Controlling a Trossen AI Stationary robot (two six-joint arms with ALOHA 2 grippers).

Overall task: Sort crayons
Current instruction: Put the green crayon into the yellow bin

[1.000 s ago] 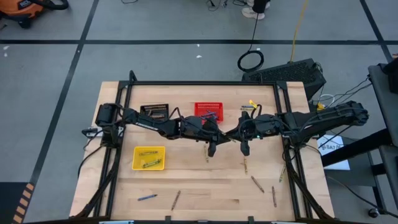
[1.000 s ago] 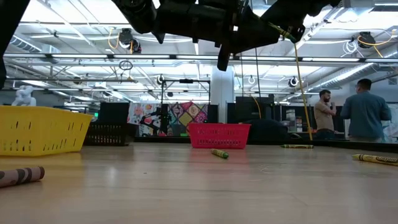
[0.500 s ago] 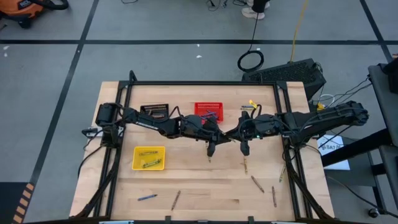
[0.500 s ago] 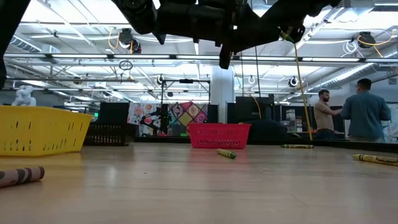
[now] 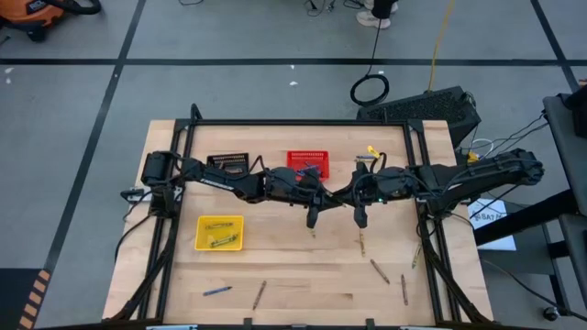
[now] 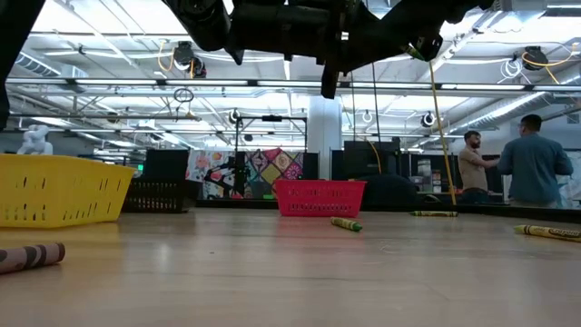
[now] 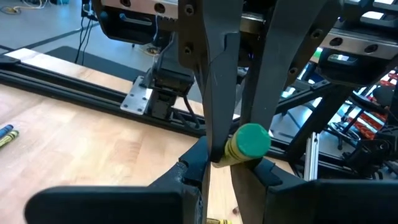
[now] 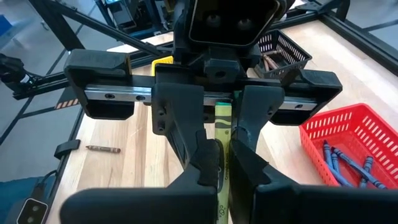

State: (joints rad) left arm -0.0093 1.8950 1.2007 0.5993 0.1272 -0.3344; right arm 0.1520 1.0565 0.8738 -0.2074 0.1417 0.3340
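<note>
We see both arms meeting over the middle of the bench (image 5: pixel 275 280), just in front of the red basket (image 5: pixel 307 162). The left end effector (image 5: pixel 313 216) is part open around a yellow-green crayon (image 7: pixel 245 144), whose round green end shows between its fingers in the left wrist view. The right end effector (image 5: pixel 360 218) faces it from just beside, its fingers pressed together; in the right wrist view the same crayon (image 8: pixel 222 155) runs between the two sets of fingers, and the right one grips it.

Around them, the red basket holds blue crayons (image 8: pixel 339 158), the black basket (image 5: pixel 228 163) holds brown ones, and the yellow basket (image 5: pixel 220 233) near the left side holds yellow-green ones. Loose crayons lie on the near part of the bench: a blue crayon (image 5: pixel 217 291) and a brown crayon (image 5: pixel 260 293) toward the left, and several more (image 5: pixel 380 271) on the right. Another yellow-green crayon (image 6: pixel 346 223) lies in front of the red basket in the low view. Two people (image 6: pixel 513 169) stand well beyond the bench.
</note>
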